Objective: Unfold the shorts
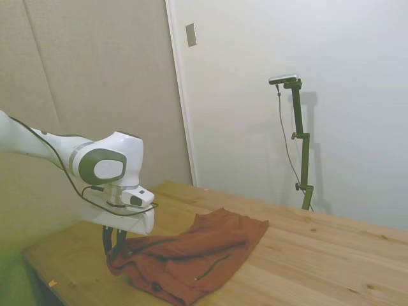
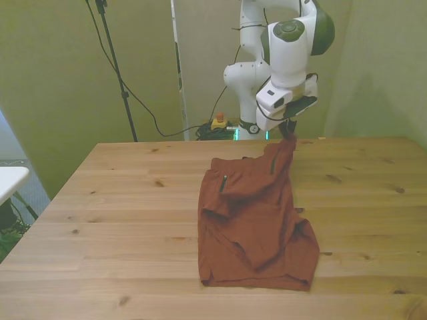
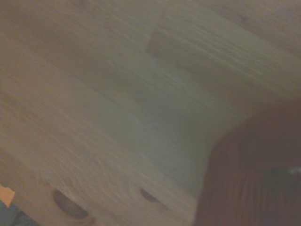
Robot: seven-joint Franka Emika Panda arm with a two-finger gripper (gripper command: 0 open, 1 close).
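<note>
The rust-brown shorts (image 2: 257,227) lie on the wooden table (image 2: 120,200), partly folded, with dark zipper lines showing. One corner of the cloth is lifted off the wood and pinched in my gripper (image 2: 287,135), which is shut on it near the table's far edge. From the side, the gripper (image 1: 113,245) holds the raised edge of the shorts (image 1: 191,252) just above the table. In the blurred wrist view, a dark patch of the shorts (image 3: 249,179) hangs over the wood grain of the table (image 3: 117,94).
The table (image 1: 319,255) stretches wide on both sides of the cloth. A white surface (image 2: 10,180) pokes in at the front view's left edge. Cables and a small orange-and-yellow device (image 2: 218,122) lie on the floor behind the table.
</note>
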